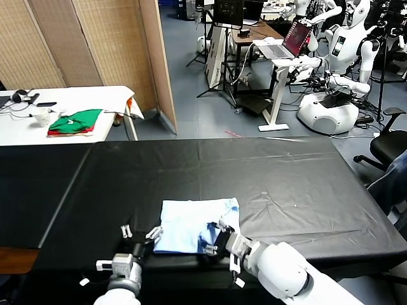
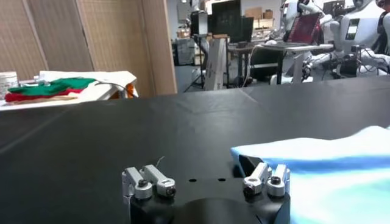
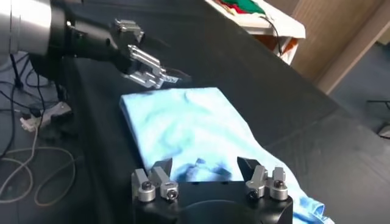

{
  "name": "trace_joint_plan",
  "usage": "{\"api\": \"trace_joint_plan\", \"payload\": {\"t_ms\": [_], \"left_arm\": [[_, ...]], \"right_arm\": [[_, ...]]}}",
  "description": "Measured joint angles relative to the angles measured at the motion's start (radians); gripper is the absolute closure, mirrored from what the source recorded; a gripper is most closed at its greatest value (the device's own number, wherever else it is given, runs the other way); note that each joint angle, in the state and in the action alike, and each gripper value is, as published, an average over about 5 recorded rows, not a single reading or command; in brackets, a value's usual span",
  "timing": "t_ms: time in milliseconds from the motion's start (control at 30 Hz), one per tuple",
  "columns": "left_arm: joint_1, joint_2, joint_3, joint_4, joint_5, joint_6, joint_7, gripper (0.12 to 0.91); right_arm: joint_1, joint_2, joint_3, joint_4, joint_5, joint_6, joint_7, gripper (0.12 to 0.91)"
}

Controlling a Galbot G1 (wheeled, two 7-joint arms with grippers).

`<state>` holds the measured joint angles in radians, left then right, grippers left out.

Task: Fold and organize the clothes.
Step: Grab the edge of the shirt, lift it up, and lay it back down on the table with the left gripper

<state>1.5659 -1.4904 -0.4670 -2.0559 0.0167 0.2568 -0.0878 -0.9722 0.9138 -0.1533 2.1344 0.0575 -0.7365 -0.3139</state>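
Pale light-blue thin-fabric T-shirt (image 1: 194, 225) lies folded near the black worktop's (image 1: 286, 184) front edge; left gripper (image 1: 140, 234) wide at its left corner, right gripper (image 1: 219, 236) spread over its right part, nothing held; risk: closing on one layer drags the fold open.

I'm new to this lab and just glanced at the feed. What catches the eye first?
A pale blue T-shirt, folded into a rough rectangle, lies near the front edge of the black table. The left pincer stands open at its left corner; the right pincer sits over its right part.
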Motion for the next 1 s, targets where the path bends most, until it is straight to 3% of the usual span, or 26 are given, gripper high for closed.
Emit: {"api": "trace_joint_plan", "payload": {"t_ms": [67, 333, 400, 500, 667, 733, 1000], "left_arm": [[0.001, 0.000, 0.002, 0.000, 0.001, -0.002, 0.000, 0.123], [0.004, -0.002, 0.014, 0.001, 0.008, -0.007, -0.001, 0.123], [0.005, -0.003, 0.015, 0.003, 0.008, -0.009, -0.001, 0.123], [0.004, -0.003, 0.016, 0.009, 0.008, -0.011, -0.001, 0.123], [-0.009, -0.001, 0.019, 0.021, 0.003, -0.012, -0.001, 0.123], [-0.014, 0.000, 0.019, 0.025, 0.000, -0.012, -0.001, 0.123], [-0.019, 0.009, 0.016, 0.030, -0.010, -0.014, -0.001, 0.123]], "right_arm": [[-0.007, 0.001, 0.004, 0.000, -0.009, 0.000, -0.002, 0.333], [-0.051, -0.007, 0.042, 0.027, -0.032, 0.000, 0.008, 0.789], [-0.074, -0.013, 0.064, 0.042, -0.035, 0.000, 0.016, 0.849], [-0.122, -0.020, 0.106, 0.072, -0.038, 0.000, 0.034, 0.870], [-0.216, -0.020, 0.193, 0.128, -0.036, 0.000, 0.060, 0.862], [-0.250, -0.016, 0.226, 0.144, -0.036, 0.000, 0.067, 0.809], [-0.385, 0.018, 0.359, 0.186, -0.055, 0.000, 0.083, 0.325]]}}
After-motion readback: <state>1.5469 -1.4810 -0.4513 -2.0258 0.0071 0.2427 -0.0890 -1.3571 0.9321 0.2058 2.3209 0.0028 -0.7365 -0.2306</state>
